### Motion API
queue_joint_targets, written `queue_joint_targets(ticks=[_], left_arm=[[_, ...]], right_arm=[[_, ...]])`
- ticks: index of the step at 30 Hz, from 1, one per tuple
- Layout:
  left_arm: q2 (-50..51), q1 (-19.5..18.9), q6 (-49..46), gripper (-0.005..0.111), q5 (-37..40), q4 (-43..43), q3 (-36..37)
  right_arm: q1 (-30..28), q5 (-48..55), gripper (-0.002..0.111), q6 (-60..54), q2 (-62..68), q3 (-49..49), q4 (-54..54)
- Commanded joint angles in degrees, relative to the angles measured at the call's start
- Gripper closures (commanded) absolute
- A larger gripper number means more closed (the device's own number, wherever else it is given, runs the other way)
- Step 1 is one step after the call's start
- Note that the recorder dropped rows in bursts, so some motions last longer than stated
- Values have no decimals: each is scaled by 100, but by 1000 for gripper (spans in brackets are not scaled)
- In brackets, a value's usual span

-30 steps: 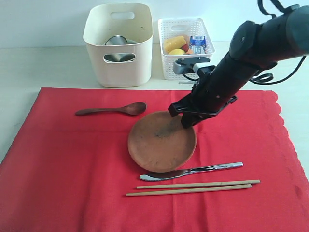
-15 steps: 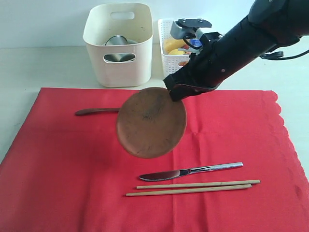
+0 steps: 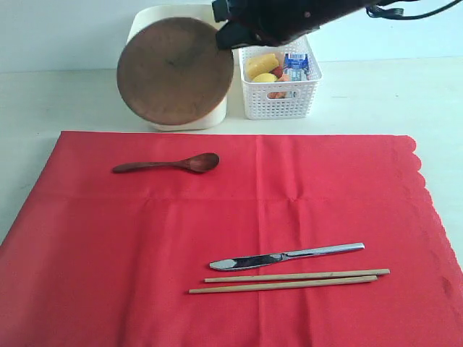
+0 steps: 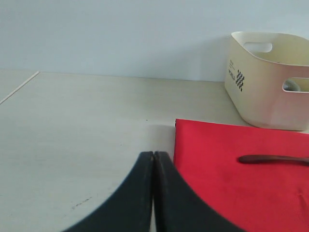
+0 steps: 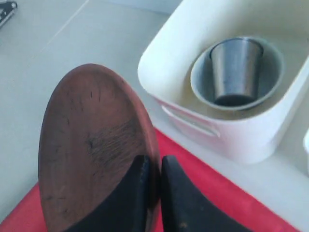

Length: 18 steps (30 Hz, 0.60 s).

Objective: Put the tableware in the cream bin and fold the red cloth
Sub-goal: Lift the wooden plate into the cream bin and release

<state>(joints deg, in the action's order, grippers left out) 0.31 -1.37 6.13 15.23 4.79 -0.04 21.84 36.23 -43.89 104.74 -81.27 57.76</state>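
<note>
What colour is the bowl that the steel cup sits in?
Pale grey-green; the bowl shows best in the right wrist view, with the cup in it.

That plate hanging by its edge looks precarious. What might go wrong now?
The round brown plate is pinched only at its rim by the right gripper, so it could slip. Dropped into the cream bin, it might land hard on the steel cup standing in the bowl.

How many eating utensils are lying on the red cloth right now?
4, all on the cloth: the spoon far left, the knife nearer the front, and two chopsticks side by side just in front of it. None seems hidden.
</note>
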Motion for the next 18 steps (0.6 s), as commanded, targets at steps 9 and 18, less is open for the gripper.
queue_joint_targets(ticks=[9,18], left_arm=[[-31,35,6,104,-4,-28,4],[-31,35,6,104,-4,-28,4]], right_arm=[[-180,-1461,108,53,1460,-1631,1972],[-180,-1599,108,53,2046,-2074,2182]])
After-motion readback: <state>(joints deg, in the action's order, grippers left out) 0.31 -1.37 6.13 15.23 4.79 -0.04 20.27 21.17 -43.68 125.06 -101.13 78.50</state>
